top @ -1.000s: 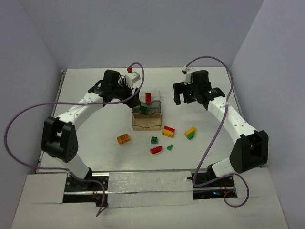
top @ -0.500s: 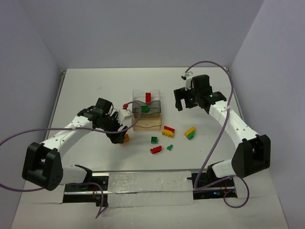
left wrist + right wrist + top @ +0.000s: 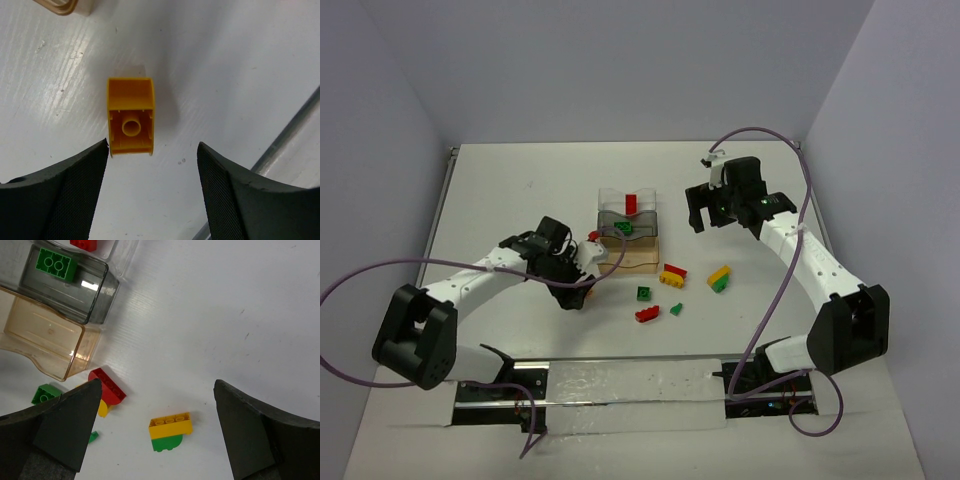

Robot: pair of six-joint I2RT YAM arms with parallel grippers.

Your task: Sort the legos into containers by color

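My left gripper (image 3: 579, 289) is open and low over the table, left of the trays. In the left wrist view (image 3: 152, 145) an orange lego (image 3: 131, 116) lies on its side just beyond the fingertips, near the left finger, not gripped. My right gripper (image 3: 718, 212) hangs open and empty above the table. In its wrist view (image 3: 157, 385) it is above a yellow-and-green stack (image 3: 170, 430). The clear tray (image 3: 608, 197) holds a red brick (image 3: 631, 203). The grey tray (image 3: 650, 232) holds a green brick (image 3: 623, 228). The amber tray (image 3: 635, 262) has no brick in it.
Loose on the table right of the left gripper are a red-and-yellow stack (image 3: 672, 274), the yellow-and-green stack (image 3: 720, 278), a green brick (image 3: 644, 293), a red brick (image 3: 647, 314) and a small green piece (image 3: 676, 309). Walls stand on three sides.
My left arm swung from the far side of the trays down to the orange lego, then closed in over it. My right arm shifted slightly and now holds still.
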